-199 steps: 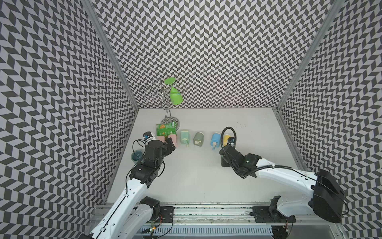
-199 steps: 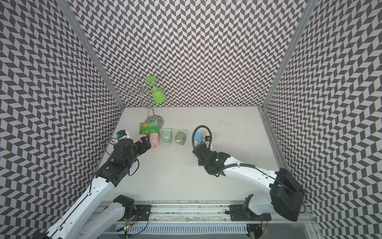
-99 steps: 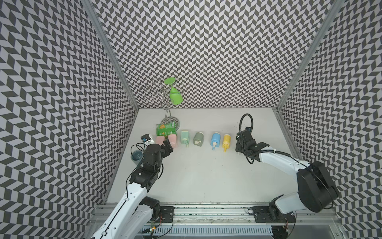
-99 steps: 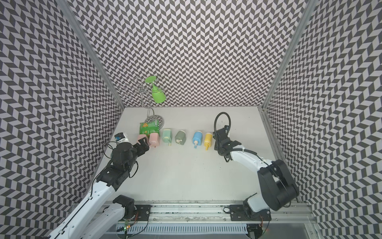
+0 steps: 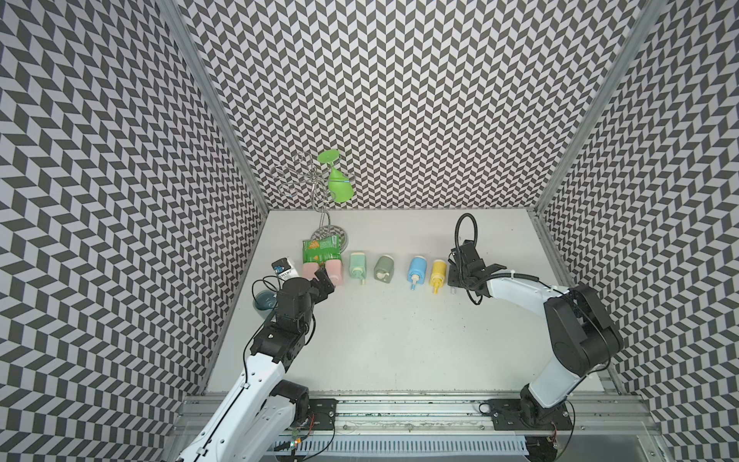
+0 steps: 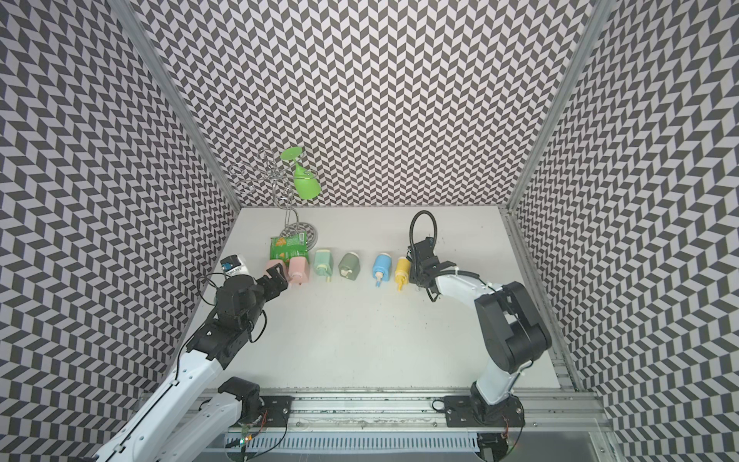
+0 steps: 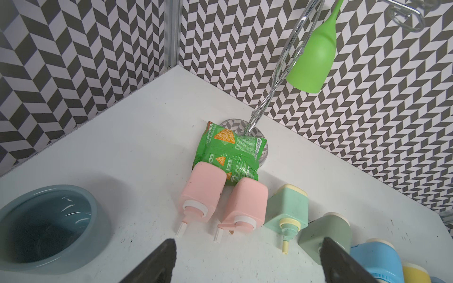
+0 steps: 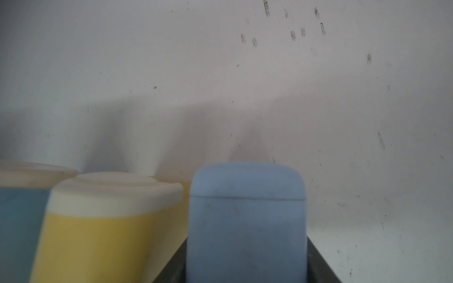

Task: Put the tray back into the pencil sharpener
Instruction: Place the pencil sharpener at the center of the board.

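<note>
Blue plastic decides the coming move. In both top views the right pincer stands just beside the yellow sharpener. The blue sharpener lies on that one's far side from the pincer. All the sharpeners lie flat and parallel, cream ends away from the arms and cranks toward them. Whatever the right pincer carries is hidden under it here. The left pincer is well off along the row, so the right arm is much the nearer.

From the left wrist, the left pincer is spread wide with nothing between its jaws, and the pink sharpeners lie ahead of it.

From the right wrist, the jaws are clenched on a pale blue block, which I take to be another sharpener. Its long axis runs forward from the pincer, parallel to the yellow sharpener close alongside. The blue sharpener shows beyond that. Whether the block touches the surface I cannot tell.
</note>
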### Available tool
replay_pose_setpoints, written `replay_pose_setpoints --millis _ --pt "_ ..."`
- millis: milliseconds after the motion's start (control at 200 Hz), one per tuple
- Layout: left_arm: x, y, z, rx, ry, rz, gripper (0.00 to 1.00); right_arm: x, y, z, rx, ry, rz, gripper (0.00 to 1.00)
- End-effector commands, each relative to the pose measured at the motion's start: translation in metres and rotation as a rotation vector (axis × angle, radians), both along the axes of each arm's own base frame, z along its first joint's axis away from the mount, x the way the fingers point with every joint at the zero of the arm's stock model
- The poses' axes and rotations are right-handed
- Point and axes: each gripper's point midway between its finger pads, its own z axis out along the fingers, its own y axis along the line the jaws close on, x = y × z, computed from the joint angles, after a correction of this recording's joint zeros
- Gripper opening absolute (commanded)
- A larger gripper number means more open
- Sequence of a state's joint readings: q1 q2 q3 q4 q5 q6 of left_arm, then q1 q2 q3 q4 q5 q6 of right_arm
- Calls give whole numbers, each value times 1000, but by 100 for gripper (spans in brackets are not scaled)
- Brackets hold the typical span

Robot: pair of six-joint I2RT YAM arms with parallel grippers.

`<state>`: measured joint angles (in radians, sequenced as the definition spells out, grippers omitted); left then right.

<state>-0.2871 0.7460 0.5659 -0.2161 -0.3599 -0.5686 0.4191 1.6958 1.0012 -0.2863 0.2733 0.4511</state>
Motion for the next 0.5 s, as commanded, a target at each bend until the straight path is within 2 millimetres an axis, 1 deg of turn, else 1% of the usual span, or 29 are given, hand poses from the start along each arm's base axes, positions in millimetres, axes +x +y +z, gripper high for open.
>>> replay_pose_setpoints --millis 0,45,95,175,220,290,371,416,431,446,496 --pt "3 5 17 29 -54 14 93 12 2 9 -7 -46 1 63" --pt "4 5 18 42 -55 11 93 11 1 11 -7 -48 1 74" --pt "5 5 20 56 -59 11 93 10 1 16 -3 -56 0 83" --pt "9 5 20 85 -64 5 95 8 -1 33 10 -89 -1 90" --pt "10 7 18 104 -65 7 100 7 -2 46 19 -122 -1 92" --pt "12 7 19 136 -91 -9 100 1 -8 67 36 -186 -7 94" --pt "14 5 23 195 -133 -51 100 -10 -23 91 69 -293 -14 93" --pt "15 7 21 228 -150 -50 100 -19 -32 105 82 -373 -14 92" --pt "15 9 21 235 -155 -45 100 -21 -36 106 80 -394 -19 92" --pt "15 10 19 244 -155 -40 100 -25 -40 114 83 -433 -25 92" --pt "15 14 17 278 -164 -35 100 -35 -60 128 61 -544 -77 92"
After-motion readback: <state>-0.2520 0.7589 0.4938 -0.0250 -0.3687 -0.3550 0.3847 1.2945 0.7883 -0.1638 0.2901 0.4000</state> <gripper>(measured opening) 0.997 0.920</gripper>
